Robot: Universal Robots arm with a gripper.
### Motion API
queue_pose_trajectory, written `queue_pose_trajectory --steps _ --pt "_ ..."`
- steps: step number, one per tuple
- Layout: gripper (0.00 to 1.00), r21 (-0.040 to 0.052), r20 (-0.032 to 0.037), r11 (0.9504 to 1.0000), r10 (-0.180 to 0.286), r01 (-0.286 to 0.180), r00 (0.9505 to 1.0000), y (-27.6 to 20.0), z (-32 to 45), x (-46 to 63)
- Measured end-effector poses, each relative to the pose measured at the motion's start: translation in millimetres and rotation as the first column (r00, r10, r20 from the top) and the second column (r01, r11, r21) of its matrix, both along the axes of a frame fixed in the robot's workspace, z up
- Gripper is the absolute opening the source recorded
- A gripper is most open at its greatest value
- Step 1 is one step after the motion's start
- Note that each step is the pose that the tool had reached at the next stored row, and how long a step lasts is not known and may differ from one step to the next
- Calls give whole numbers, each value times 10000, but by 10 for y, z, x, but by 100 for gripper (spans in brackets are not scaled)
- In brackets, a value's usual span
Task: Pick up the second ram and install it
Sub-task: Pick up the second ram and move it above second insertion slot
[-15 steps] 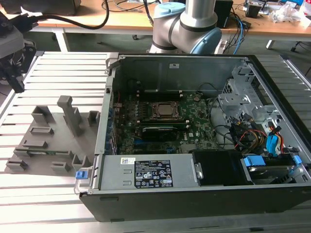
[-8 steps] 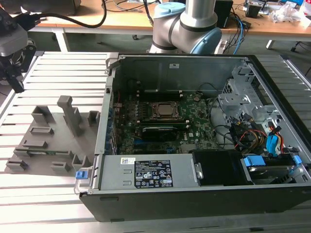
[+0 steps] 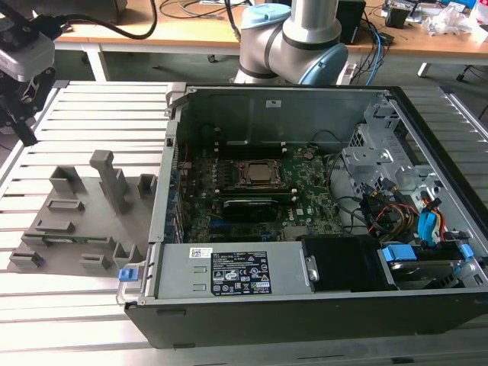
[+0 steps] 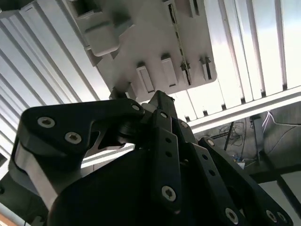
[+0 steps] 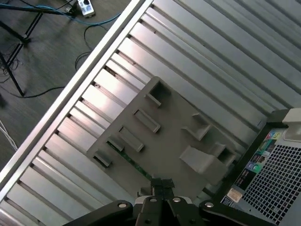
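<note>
The second ram (image 5: 136, 165) is a thin green stick lying on edge in a slot of the grey holder plate (image 5: 164, 136), between small grey blocks. In the exterior view the ram (image 3: 72, 241) lies near the plate's front edge, at the exterior view's left. In the second wrist view the ram (image 4: 180, 47) is a narrow strip on the plate (image 4: 141, 28). My gripper (image 5: 160, 184) hangs well above the plate, fingers together and holding nothing. In the exterior view the gripper (image 3: 27, 131) is at the far upper left, behind and to the left of the plate.
An open computer case (image 3: 175, 229) stands right of the plate, with the motherboard, processor socket (image 3: 258, 174) and a black card (image 3: 248, 206) inside. A tall grey post (image 3: 114, 179) rises from the plate. The slatted metal table (image 3: 69, 305) ends at an edge with floor cables beyond.
</note>
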State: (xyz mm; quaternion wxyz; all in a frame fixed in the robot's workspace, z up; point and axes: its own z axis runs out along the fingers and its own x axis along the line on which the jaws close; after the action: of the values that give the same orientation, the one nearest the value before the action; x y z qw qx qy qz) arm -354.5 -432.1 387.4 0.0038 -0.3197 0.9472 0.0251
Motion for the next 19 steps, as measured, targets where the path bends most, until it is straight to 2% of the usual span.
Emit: queue_pose_trajectory --steps 6,11,14,15,16,17,19 --pt "11 0 0 9963 862 -862 9963 0 0 0" --pt "11 0 0 9866 1634 -1634 9866 0 0 0" --pt "11 0 0 9759 2181 -2181 9759 0 0 0" --pt "11 -1 0 9699 2433 -2433 9699 0 0 0" --pt "11 0 0 9662 2577 -2577 9662 0 0 0" --pt "11 0 -1 9571 2896 -2896 9571 0 0 0" --pt "11 0 0 9452 3264 -3264 9452 0 0 0"
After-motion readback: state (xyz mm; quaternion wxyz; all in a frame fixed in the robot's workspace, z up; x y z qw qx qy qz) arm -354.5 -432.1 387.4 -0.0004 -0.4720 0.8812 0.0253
